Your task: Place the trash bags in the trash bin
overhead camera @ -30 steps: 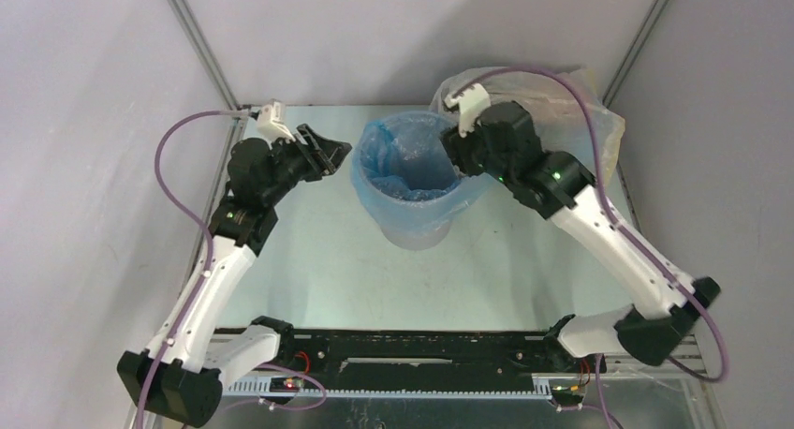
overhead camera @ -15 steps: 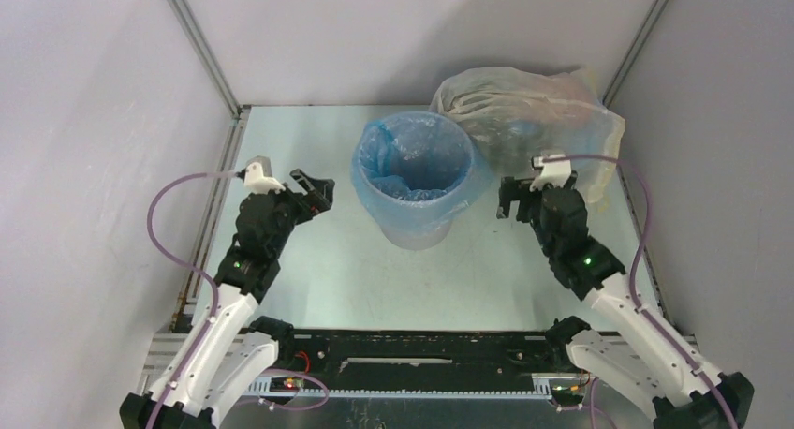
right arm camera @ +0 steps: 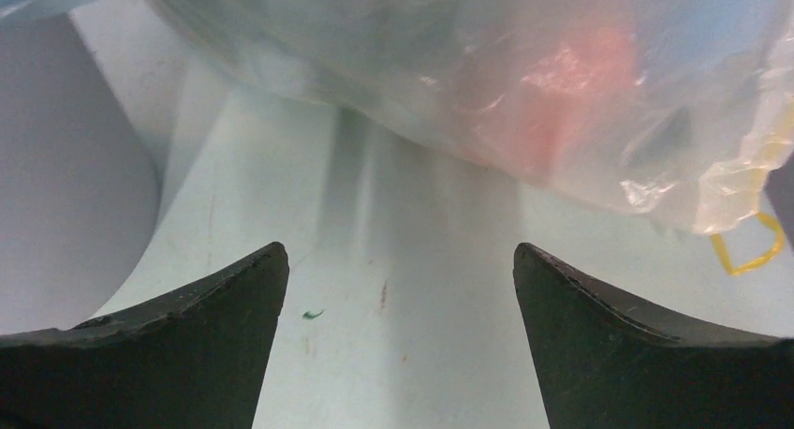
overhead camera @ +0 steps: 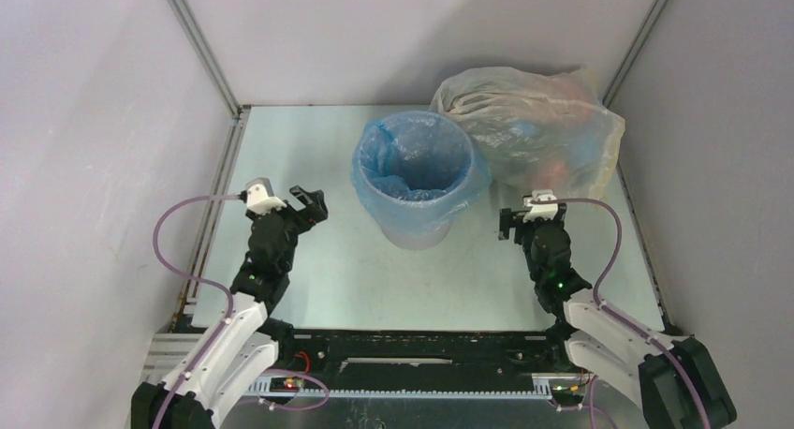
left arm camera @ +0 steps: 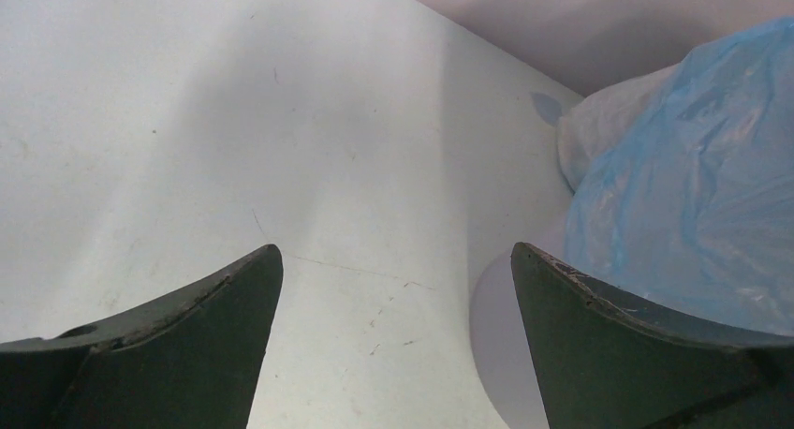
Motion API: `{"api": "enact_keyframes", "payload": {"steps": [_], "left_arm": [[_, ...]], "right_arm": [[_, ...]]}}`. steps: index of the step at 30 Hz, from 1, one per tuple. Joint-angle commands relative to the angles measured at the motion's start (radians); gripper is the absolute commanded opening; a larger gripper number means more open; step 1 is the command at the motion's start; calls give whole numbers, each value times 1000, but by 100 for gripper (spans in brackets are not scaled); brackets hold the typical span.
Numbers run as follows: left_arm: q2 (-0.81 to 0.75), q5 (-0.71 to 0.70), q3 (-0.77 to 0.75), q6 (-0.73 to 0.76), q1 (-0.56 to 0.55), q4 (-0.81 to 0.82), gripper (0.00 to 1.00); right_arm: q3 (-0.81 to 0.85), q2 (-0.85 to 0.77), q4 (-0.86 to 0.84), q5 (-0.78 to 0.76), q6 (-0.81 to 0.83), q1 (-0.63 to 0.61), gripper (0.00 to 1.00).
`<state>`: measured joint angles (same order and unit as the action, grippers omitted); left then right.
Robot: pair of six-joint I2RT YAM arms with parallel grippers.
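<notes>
Looks like the lining step is pretty much being wrapped up here. The bag (overhead camera: 412,157) is sitting inside the bin (overhead camera: 419,234) mid-tabletop (overhead camera: 309,148), with its top being draped over the rim, as far as can be seen. The left end effector (overhead camera: 309,202) is being held released and empty, low and well apart from the bin's left side. The right end effector (overhead camera: 513,221) is likewise being held spread with nothing in it, near the clear stuffed bag (overhead camera: 534,120). Probably only parking the arms is being called for next. The overhang is looking a bit baggy on the right, so a small tug might be needed.
</notes>
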<state>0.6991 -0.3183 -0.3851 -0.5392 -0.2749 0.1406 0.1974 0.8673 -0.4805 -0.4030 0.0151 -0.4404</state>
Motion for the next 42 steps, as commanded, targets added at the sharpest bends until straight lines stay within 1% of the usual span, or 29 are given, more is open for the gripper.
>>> {"api": "enact_keyframes", "payload": {"steps": [1,4,6,9,10,12,13,14,16,18,20,22,23,24,26,27,28,29,30,31,32,34,35,36,37,38,40,41,42], "left_arm": [[-5,31,63,79,-7,204,100],[10,43,65,117,-12,228,100],[23,41,61,172,-12,239,100],[30,16,63,258,-12,271,100],[31,3,62,277,-12,280,100],[39,-22,59,321,-12,293,100],[44,-37,57,352,-12,296,100],[49,-53,55,378,-12,299,100],[62,-86,56,423,-8,302,100],[73,-111,62,453,3,312,100],[85,-121,73,464,30,331,100],[101,-105,93,455,70,365,100],[111,-85,111,443,96,394,100],[124,-52,127,439,118,426,100],[146,-37,149,456,143,471,100],[158,-39,156,464,152,492,100],[169,-39,162,465,162,509,100],[188,-26,170,464,173,538,100],[204,-16,181,466,187,569,100],[220,-8,190,470,200,593,100],[236,-5,190,476,213,598,100],[264,-3,198,483,234,639,100],[279,1,204,487,239,659,100],[294,9,209,493,245,683,100],[311,19,215,499,250,707,100],[332,28,218,500,256,738,100],[355,44,199,520,260,733,100],[369,44,200,530,262,752,100],[394,43,216,535,265,806,100]], "right_arm": [[-7,53,-276,45,18,97,92],[-23,99,-338,168,-55,227,92],[18,117,-253,246,-111,300,94],[72,163,-189,335,-158,374,97],[82,183,-183,402,-166,396,97],[69,222,-208,451,-162,418,97],[41,254,-264,453,-164,419,97],[12,277,-358,465,-166,419,96],[27,250,-288,494,-124,416,96],[23,245,-291,483,-67,406,94],[-15,189,-316,442,-21,393,94],[-35,141,-316,377,29,392,94],[-40,153,-353,355,23,399,95],[-45,186,-405,367,-5,418,96],[-55,290,-532,456,-54,472,94],[-52,339,-562,444,-63,477,94],[-56,401,-624,428,-70,478,94],[-65,479,-736,418,-77,475,93],[-66,520,-775,406,-73,470,93],[-41,460,-644,387,-81,468,93],[-15,447,-566,359,-86,467,97],[10,499,-602,289,-71,445,100],[41,485,-521,258,-64,408,100],[40,481,-502,278,-68,417,100],[35,494,-538,295,-64,424,100],[45,494,-526,301,-65,427,100],[48,484,-492,302,-63,426,100],[40,491,-520,296,-56,418,100],[39,492,-528,301,-57,420,100]]}}
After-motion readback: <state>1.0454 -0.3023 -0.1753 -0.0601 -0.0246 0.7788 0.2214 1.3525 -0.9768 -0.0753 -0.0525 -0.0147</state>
